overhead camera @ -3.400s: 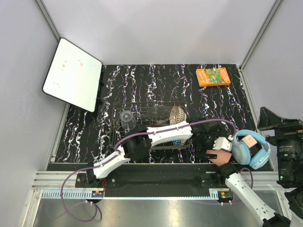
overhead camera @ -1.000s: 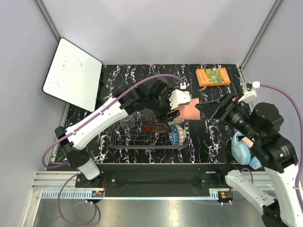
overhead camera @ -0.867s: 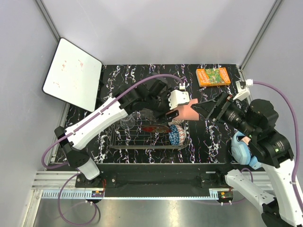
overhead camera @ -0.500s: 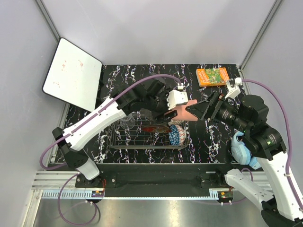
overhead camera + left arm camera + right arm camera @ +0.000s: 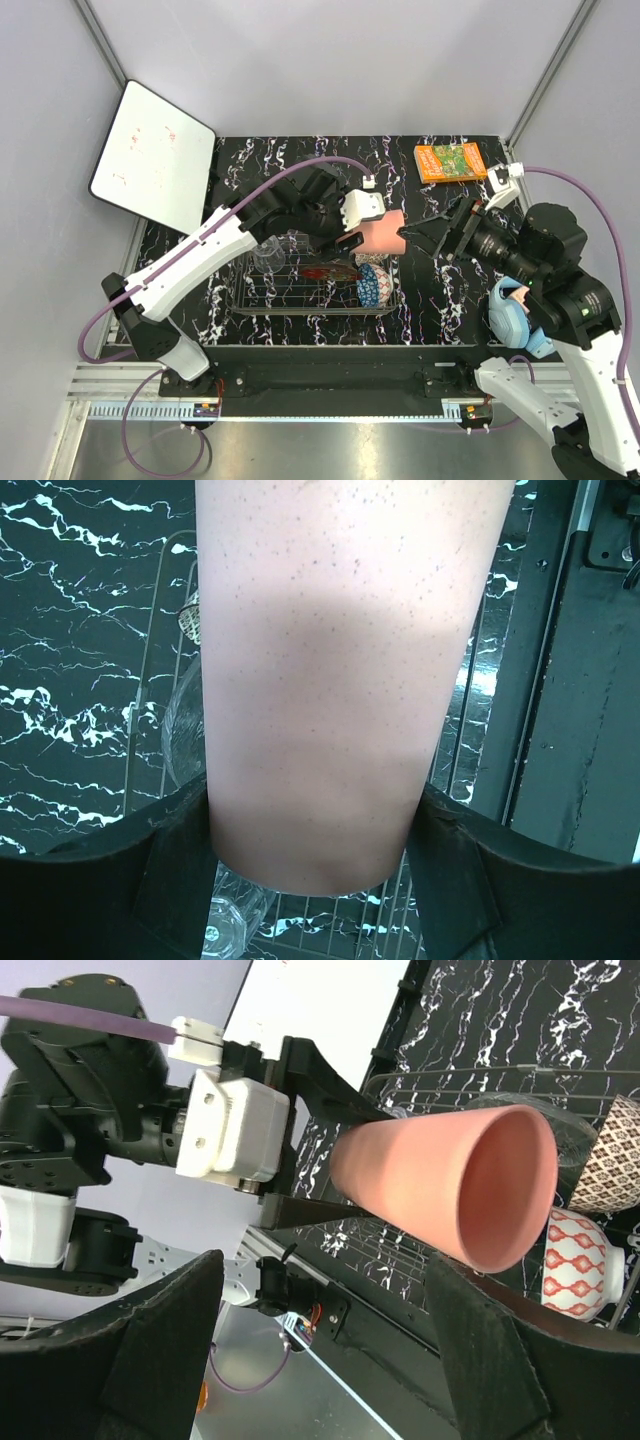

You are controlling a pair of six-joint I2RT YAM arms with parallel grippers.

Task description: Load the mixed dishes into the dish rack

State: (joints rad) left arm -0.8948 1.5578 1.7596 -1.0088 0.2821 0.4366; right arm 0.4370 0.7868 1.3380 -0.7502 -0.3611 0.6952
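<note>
- While the salmon-pink cup point(image 5: 382, 236) is held in the air over the right end of the dish rack point(image 5: 290, 300), it's tipped on its side with the open mouth pointed at the right arm.
- The cup is pinched around its lower body by the left gripper point(image 5: 366, 234); in the left wrist view 1 black finger point(image 5: 175, 870) is pressed against each side of it.
- The right gripper point(image 5: 420, 232) is spread wide and nothing is held in it. It's parked just beside the cup's mouth, and whether the rim is touched can't be told.
- Down in the rack, a clear glass cup point(image 5: 268, 255) is seen at the left end, with a clear glass bowl point(image 5: 303, 243) next to it.
- A red gold-patterned dish point(image 5: 328, 271) is stood on edge mid-rack, and a blue patterned bowl point(image 5: 374, 285) is sat at the right end.
- A beige-brown patterned bowl point(image 5: 612, 1155) is caught in the right wrist view, in the rack behind the cup.
- An orange book point(image 5: 451, 162) is lying at the far right corner of the table, and blue headphones point(image 5: 520, 315) are at the right edge.
</note>
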